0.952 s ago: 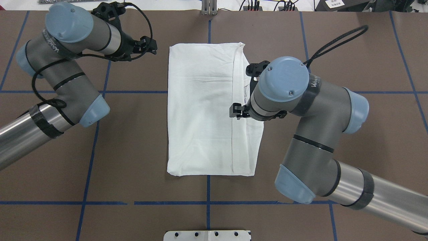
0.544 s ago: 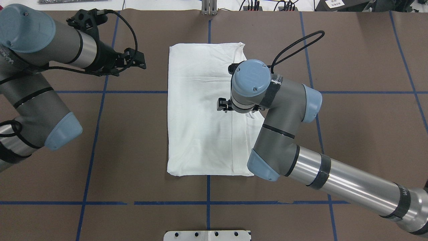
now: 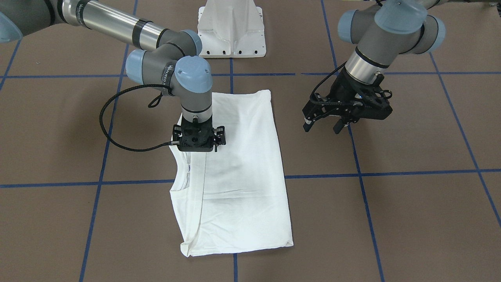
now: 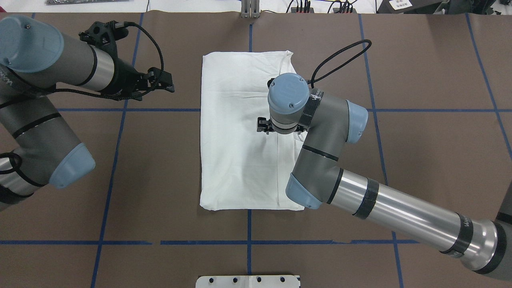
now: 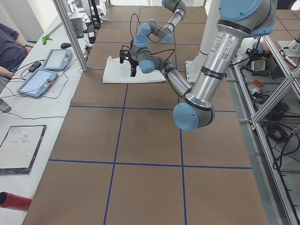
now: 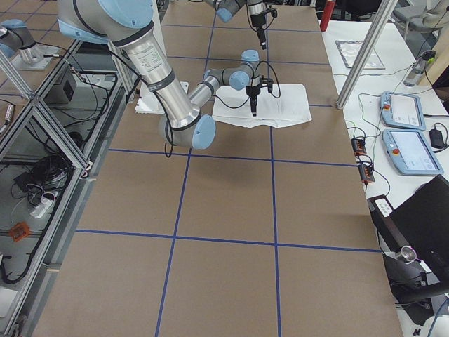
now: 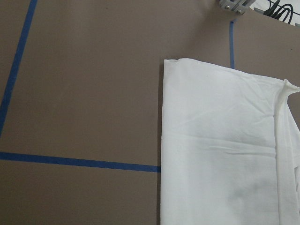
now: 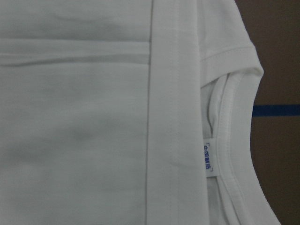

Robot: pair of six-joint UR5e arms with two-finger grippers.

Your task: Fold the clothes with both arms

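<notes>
Shirt (image 4: 240,140) lies folded lengthwise on the table (image 4: 160,180) beneath the right gripper (image 3: 197,149), whose jaws are wide open. Left gripper (image 3: 321,127) hangs well aside, jaws wide, likely clearing the next fold.

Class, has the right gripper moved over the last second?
Yes: in the overhead view the right gripper has moved leftward across the shirt, toward the central blue tape line.

Brown table (image 4: 160,180), blue tape grid (image 4: 108,172)

White shirt (image 4: 240,160), a flat folded rectangle; right tool (image 3: 197,141) over its neck side, left tool (image 3: 321,128) apart alongside.
</notes>
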